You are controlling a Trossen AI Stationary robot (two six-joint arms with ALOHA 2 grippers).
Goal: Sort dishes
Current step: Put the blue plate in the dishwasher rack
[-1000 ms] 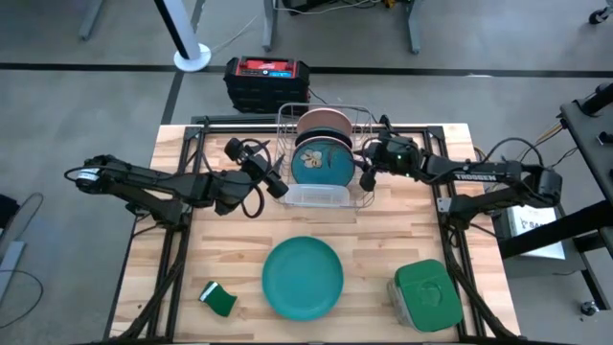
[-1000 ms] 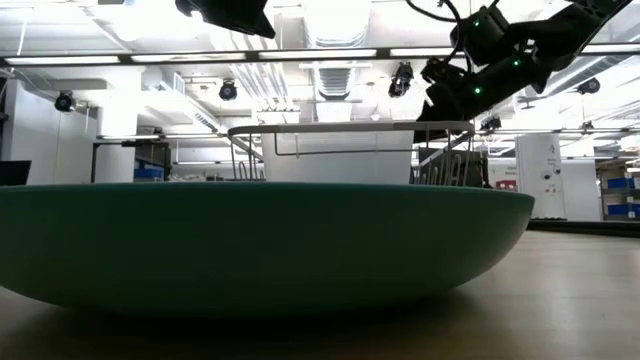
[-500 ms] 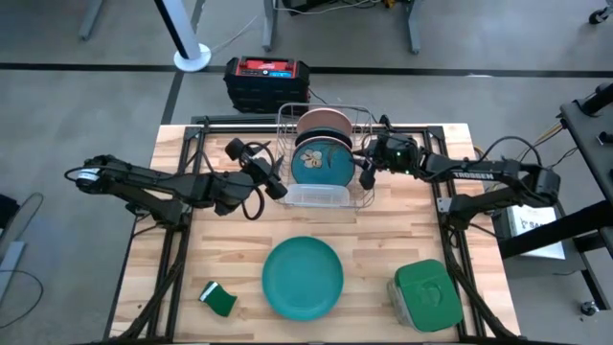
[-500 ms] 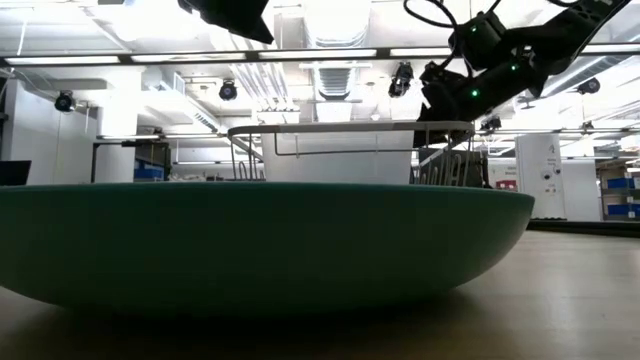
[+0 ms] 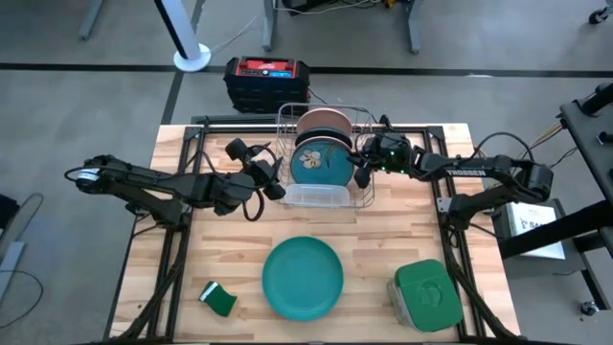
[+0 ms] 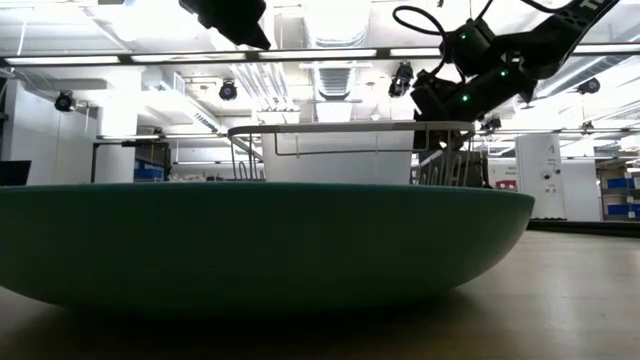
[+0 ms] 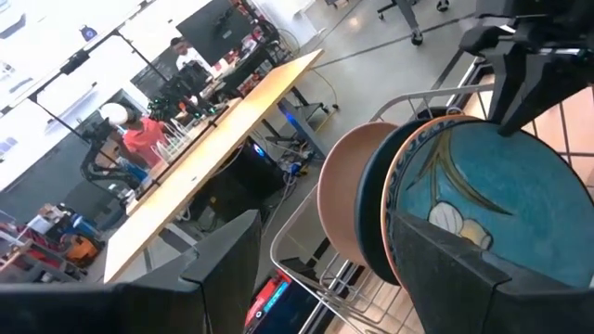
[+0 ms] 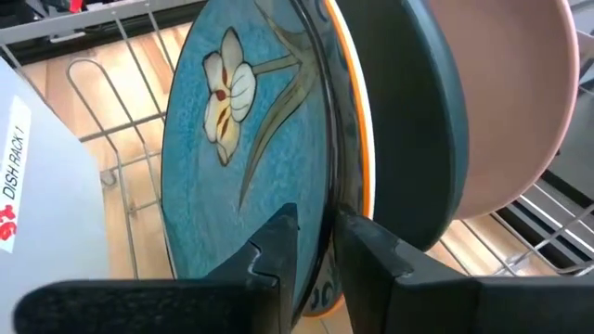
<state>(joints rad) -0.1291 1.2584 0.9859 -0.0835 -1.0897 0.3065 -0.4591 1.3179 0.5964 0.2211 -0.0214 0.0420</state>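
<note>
A wire dish rack [image 5: 285,123] at the table's far middle holds four upright plates. They are a salmon-pink plate [image 8: 520,111], a dark teal plate [image 8: 418,121], a patterned plate with an orange rim, and nearest, a blue-faced plate [image 5: 321,163] with a white flower and a dark rim. A bright teal-green plate [image 5: 303,277] lies flat on the table's near middle. My right gripper [image 5: 361,174] is at the rack's right side, shut on the flowered plate. My left gripper [image 5: 278,185] hovers open at the rack's left side, holding nothing. My right gripper pinches the flowered plate's rim [image 8: 325,199] on its right side. One finger [image 8: 278,246] is on the blue face and the other [image 8: 371,255] is behind it, between this plate and the orange-rimmed one. The fingers come from the table's right, slanting down. The plate stands upright in the rack.
A square green-lidded container [image 5: 424,295] sits at the near right, and a small green sponge [image 5: 219,299] at the near left. A black and red box [image 5: 268,81] stands on the floor beyond the far edge. Bare wood lies on both sides of the teal-green plate.
My right gripper has edged a little toward the plates in the rack and rolled slightly. The plates and rack have stayed in place.
</note>
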